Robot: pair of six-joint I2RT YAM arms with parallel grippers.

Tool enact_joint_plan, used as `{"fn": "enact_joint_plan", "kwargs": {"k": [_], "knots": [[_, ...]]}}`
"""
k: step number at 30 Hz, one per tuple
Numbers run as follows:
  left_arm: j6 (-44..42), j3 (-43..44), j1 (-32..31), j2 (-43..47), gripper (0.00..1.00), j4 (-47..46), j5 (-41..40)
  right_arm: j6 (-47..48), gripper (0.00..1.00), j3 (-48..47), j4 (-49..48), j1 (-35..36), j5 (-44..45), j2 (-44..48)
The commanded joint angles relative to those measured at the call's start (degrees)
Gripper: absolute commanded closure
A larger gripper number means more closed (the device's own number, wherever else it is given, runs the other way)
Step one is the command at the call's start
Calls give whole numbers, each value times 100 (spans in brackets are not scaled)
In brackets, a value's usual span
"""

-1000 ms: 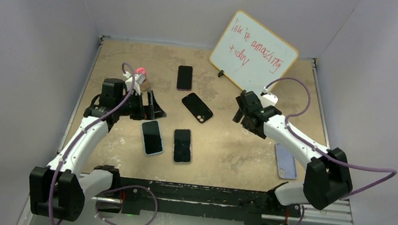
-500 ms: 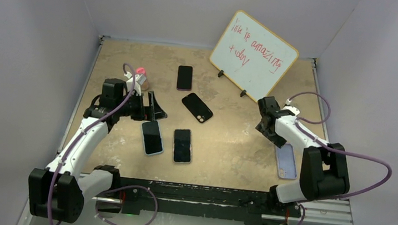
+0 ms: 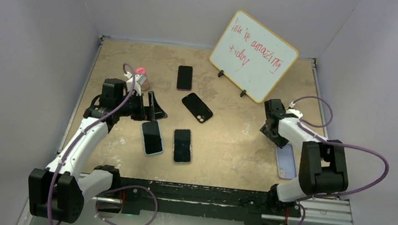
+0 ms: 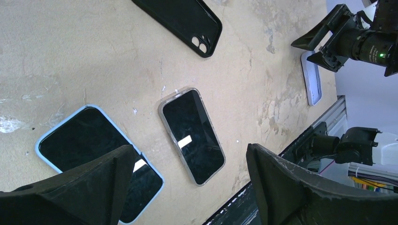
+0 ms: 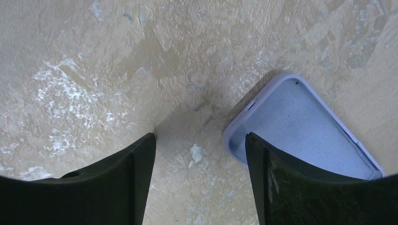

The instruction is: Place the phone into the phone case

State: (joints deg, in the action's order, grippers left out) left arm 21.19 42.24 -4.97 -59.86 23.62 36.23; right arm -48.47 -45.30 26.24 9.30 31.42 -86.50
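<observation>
The right end effector [image 5: 199,145] hangs open over one corner of the empty lavender phone case [image 5: 305,126], which lies near the surface's [image 5: 94,56] right edge. The left end effector [image 4: 187,154], also open, hovers above a blue-rimmed phone [image 4: 84,145], well apart from the case.

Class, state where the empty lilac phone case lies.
Top view: the lilac phone case lies on the table, far right near the front edge, beside the right arm's open jaws.
</observation>
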Motion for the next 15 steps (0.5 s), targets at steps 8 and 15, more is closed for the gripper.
{"fn": "enact_joint_plan", "kwargs": {"k": [8,15], "knots": [[-150,21,-13,33,8,-87,-21,395,67,499,-435,-108,-1093,334],[-159,30,-4,46,7,-59,-92,212,100,902,-1072,-38,-2768,1001]]}}
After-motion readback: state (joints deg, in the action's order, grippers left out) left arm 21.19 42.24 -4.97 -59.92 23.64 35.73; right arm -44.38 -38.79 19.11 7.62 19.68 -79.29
